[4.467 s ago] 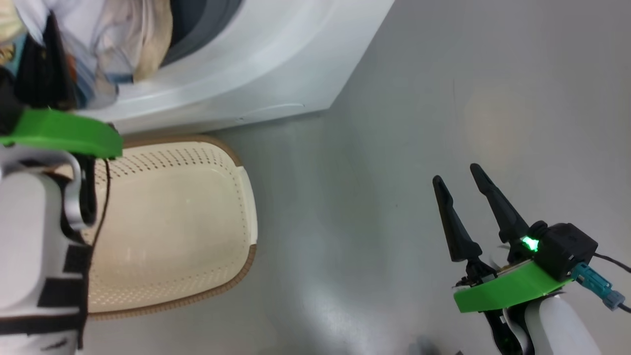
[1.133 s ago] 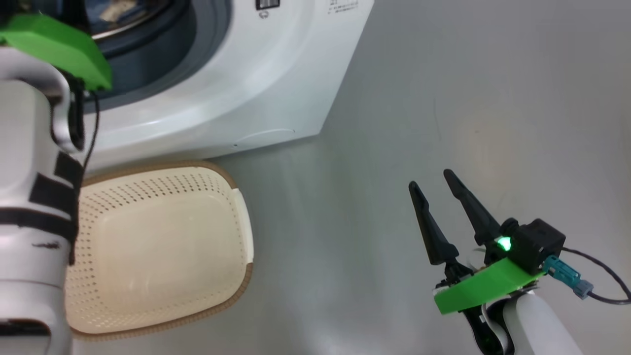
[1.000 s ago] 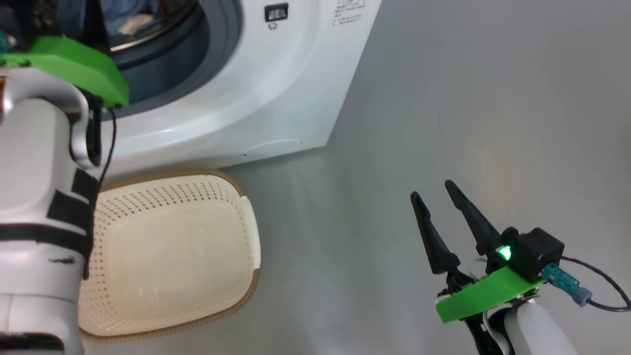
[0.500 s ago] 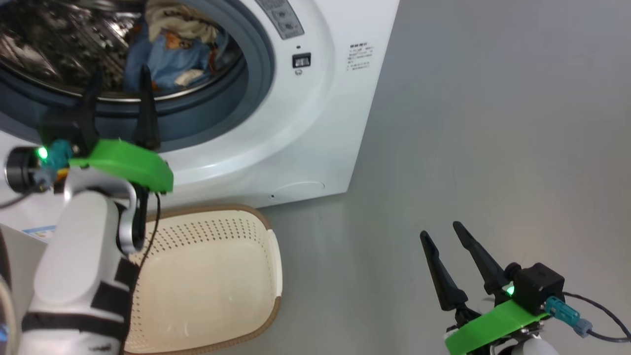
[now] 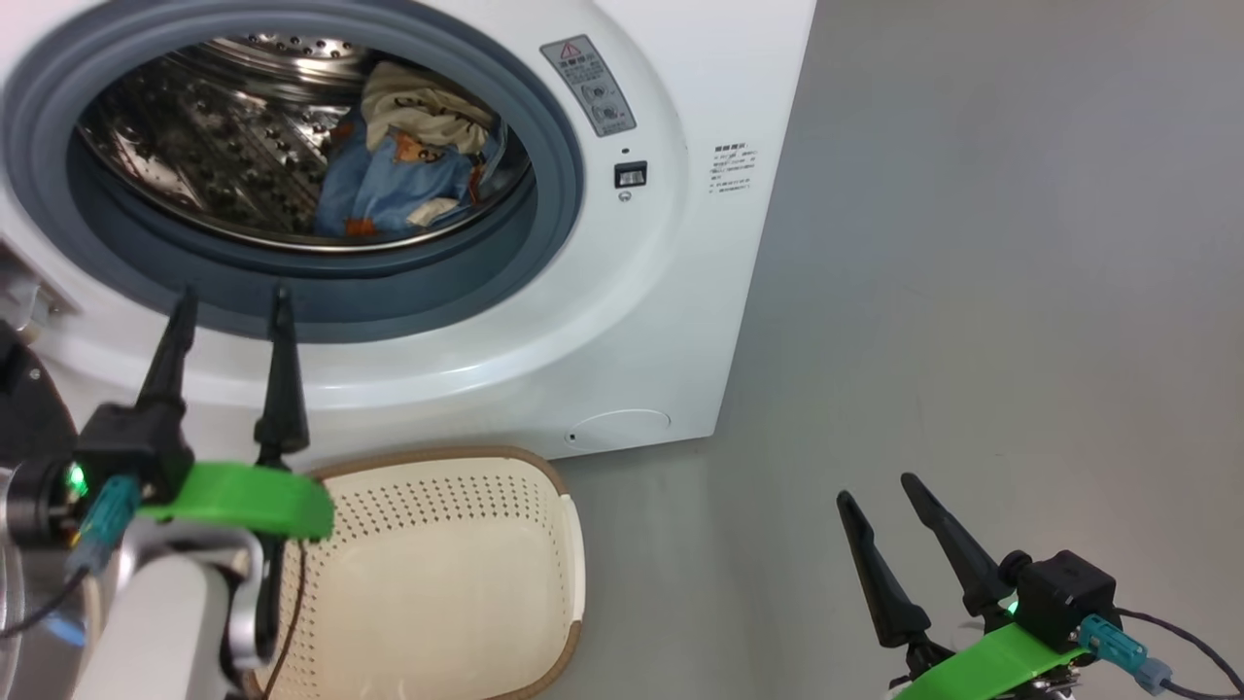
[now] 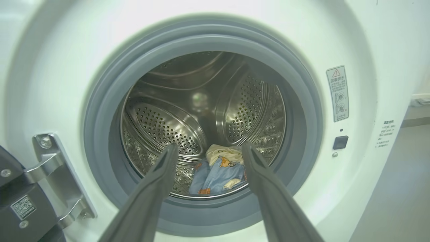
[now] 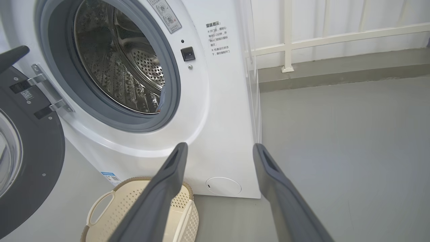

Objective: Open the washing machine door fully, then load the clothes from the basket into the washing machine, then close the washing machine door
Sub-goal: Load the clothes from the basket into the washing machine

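Showing washing machine door [image 7: 43, 151] partly, basket [image 5: 466, 574] cut off below.

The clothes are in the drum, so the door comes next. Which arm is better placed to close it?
Probably left: the left gripper is open near the swung-out washing machine door; the right gripper hangs far off over the floor.

Bright, even light; wide-angle edge distortion.

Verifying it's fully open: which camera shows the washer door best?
Right wrist view: the door swung wide at left, black rim and glass showing. Head view catches a dark sliver at its edge; left wrist view, a corner beside the hinge.
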Tool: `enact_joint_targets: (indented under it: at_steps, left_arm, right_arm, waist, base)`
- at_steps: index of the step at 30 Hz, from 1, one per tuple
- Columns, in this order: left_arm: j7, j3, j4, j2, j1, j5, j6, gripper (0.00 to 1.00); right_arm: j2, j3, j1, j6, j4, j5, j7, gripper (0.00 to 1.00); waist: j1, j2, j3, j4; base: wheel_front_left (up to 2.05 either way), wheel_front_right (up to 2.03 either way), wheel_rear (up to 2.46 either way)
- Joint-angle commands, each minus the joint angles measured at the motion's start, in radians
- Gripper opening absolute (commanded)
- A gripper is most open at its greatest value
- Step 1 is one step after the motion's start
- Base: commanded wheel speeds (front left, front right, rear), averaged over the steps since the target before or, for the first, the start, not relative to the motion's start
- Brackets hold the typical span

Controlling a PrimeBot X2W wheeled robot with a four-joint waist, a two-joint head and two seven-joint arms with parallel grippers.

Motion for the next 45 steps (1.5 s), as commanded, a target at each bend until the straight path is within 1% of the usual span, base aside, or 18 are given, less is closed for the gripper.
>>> enact_joint_targets:
  at_steps: [1, 6, 11, 15, 19, 27, 29, 31, 45]
  left_arm:
    - [-0.001, 0.044, -0.041, 0.045, 0.009, 0.001, 0.011, 1.00]
    - [-0.002, 0.067, -0.120, 0.067, 0.126, -0.001, 0.036, 1.00]
    - [0.000, 0.092, -0.196, 0.071, 0.235, -0.013, 0.068, 1.00]
    - [0.012, 0.089, -0.234, 0.075, 0.289, -0.011, 0.078, 1.00]
    - [0.018, 0.087, -0.259, 0.067, 0.328, -0.017, 0.090, 1.00]
    - [0.028, 0.088, -0.290, 0.055, 0.398, -0.025, 0.116, 1.00]
    - [0.037, 0.083, -0.295, 0.047, 0.451, -0.029, 0.133, 1.00]
    - [0.036, 0.083, -0.289, 0.044, 0.467, -0.031, 0.139, 1.00]
    - [0.018, 0.096, -0.243, 0.036, 0.505, -0.048, 0.148, 1.00]
  right_arm:
    - [-0.005, 0.025, 0.004, 0.002, -0.023, 0.003, -0.005, 1.00]
    - [-0.012, 0.022, 0.012, 0.002, -0.028, 0.002, -0.005, 1.00]
    - [-0.016, 0.015, 0.022, 0.002, -0.033, 0.000, -0.005, 1.00]
    - [-0.017, 0.007, 0.035, 0.002, -0.036, -0.002, -0.005, 1.00]
    - [-0.018, 0.007, 0.040, 0.002, -0.039, -0.005, -0.005, 1.00]
    - [-0.020, 0.005, 0.041, 0.002, -0.046, -0.008, -0.005, 1.00]
    - [-0.020, -0.001, 0.044, 0.002, -0.050, -0.009, -0.005, 1.00]
    - [-0.019, -0.001, 0.042, 0.002, -0.052, -0.011, -0.005, 1.00]
    - [-0.020, -0.006, 0.043, 0.002, -0.054, -0.016, -0.005, 1.00]
  waist:
    - [0.0000, 0.0000, -0.008, 0.005]
    - [0.0000, 0.0000, -0.022, 0.007]
    - [0.0000, 0.0000, -0.035, 0.012]
    - [0.0000, 0.0000, -0.044, 0.027]
    - [0.0000, 0.0000, -0.050, 0.035]
    - [0.0000, 0.0000, -0.059, 0.035]
    - [0.0000, 0.0000, -0.060, 0.035]
    - [0.0000, 0.0000, -0.060, 0.032]
    - [0.0000, 0.0000, -0.072, 0.024]
  base:
    - [0.00, 0.00, 0.00]
    - [0.00, 0.00, 0.00]
    - [0.00, 0.00, 0.00]
    - [0.00, 0.00, 0.00]
    - [0.00, 0.00, 0.00]
    - [0.00, 0.00, 0.00]
    - [0.00, 0.00, 0.00]
    - [0.00, 0.00, 0.00]
    - [0.00, 0.00, 0.00]
